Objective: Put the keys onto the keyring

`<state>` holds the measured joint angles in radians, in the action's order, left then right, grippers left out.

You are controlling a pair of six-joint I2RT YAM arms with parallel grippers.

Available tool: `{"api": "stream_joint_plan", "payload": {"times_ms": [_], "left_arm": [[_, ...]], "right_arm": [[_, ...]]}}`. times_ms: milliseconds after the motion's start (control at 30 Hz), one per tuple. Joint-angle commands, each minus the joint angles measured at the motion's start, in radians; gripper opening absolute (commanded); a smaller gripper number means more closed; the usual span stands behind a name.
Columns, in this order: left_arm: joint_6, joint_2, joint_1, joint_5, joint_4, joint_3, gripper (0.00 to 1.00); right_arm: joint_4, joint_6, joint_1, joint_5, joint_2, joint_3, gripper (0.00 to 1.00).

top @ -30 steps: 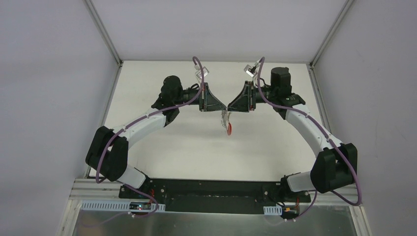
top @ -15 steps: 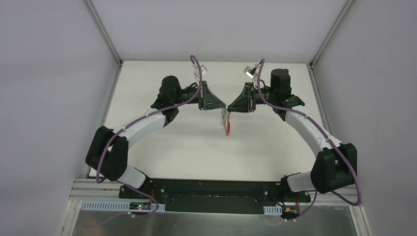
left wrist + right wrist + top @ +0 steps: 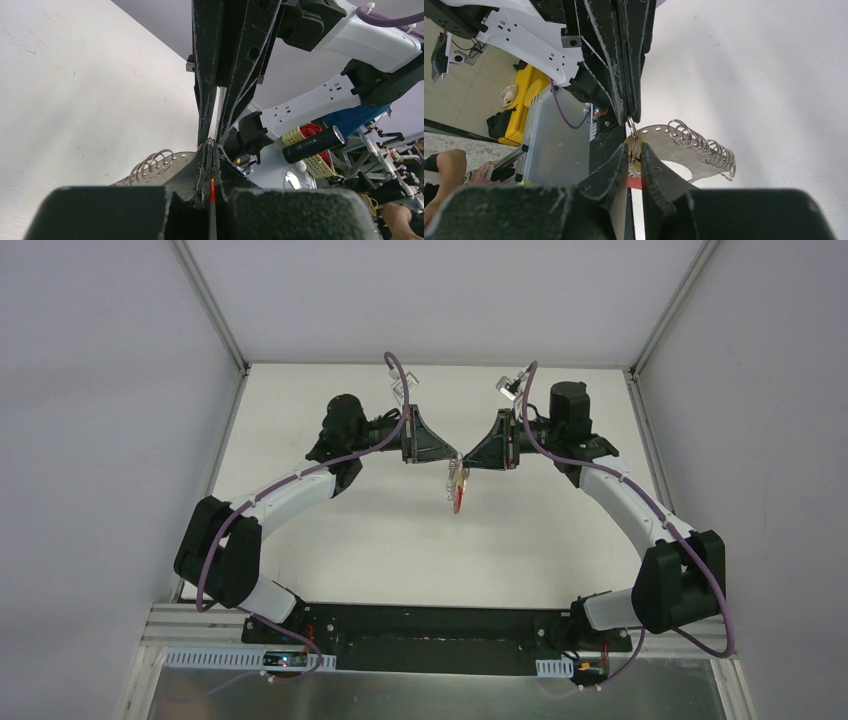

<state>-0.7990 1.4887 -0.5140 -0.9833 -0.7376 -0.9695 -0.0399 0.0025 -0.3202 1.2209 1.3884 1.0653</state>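
My left gripper (image 3: 456,454) and right gripper (image 3: 467,457) meet tip to tip above the middle of the table. A thin wire keyring (image 3: 631,127) runs from the left fingertips into the right jaws. The left gripper (image 3: 212,145) is shut, with the keyring (image 3: 212,141) at its tips and a red sliver deeper between the fingers. The right gripper (image 3: 635,148) is pinched on the ring, next to a yellow bit. Below them hang the keys (image 3: 455,480), grey metal with a row of wire loops (image 3: 700,143) (image 3: 150,165), and a red piece (image 3: 459,503).
Under the arms lies a white table (image 3: 340,530), with grey walls on the left, right and back. A metal rail and the arm bases (image 3: 440,635) run along the near edge. Purple cables loop over both wrists.
The right jaws have narrowed onto the ring. The left gripper has crept slightly toward the back, and the hanging bunch has swung a little to the left.
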Motion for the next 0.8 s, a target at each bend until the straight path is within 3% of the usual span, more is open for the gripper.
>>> {"api": "stream_joint_plan", "payload": {"times_ms": [0, 567, 633, 767], "left_arm": [[-0.009, -0.01, 0.018, 0.011, -0.089, 0.002, 0.0], [0.02, -0.002, 0.021, 0.044, -0.027, -0.013, 0.0], [0.023, 0.001, 0.021, 0.039, -0.024, -0.014, 0.0], [0.034, 0.006, 0.021, 0.028, -0.021, -0.012, 0.0]], "right_arm": [[0.019, -0.052, 0.0, 0.001, -0.035, 0.007, 0.16], [0.142, -0.158, -0.071, -0.088, -0.017, 0.036, 0.1], [0.148, -0.161, -0.071, -0.091, -0.017, 0.04, 0.12], [0.173, -0.173, -0.063, -0.102, -0.023, 0.059, 0.27]]}}
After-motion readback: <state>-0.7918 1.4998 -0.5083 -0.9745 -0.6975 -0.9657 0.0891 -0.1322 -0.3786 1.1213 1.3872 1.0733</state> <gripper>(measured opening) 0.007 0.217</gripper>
